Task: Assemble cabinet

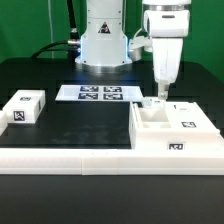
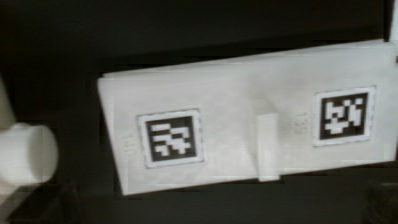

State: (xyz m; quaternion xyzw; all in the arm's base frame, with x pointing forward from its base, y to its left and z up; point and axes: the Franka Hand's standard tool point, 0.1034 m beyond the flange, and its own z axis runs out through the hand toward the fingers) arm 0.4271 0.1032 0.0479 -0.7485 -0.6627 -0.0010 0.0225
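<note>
cabinet (image 1: 172, 128): on the black table (image 1: 90, 125), exterior view's right | my gripper (image 1: 158, 97): low over its far corner, fingers fully open | small tagged block (image 1: 25, 106): well apart, exterior view's left

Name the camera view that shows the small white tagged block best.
The exterior view: the small white block sits whole at that view's left, a tag on its front face. The wrist view misses it, showing only a white two-tagged surface.

A green wall (image 1: 22, 25) is showing at eleven o'clock behind a black table (image 1: 70, 125) lying under even light.
</note>
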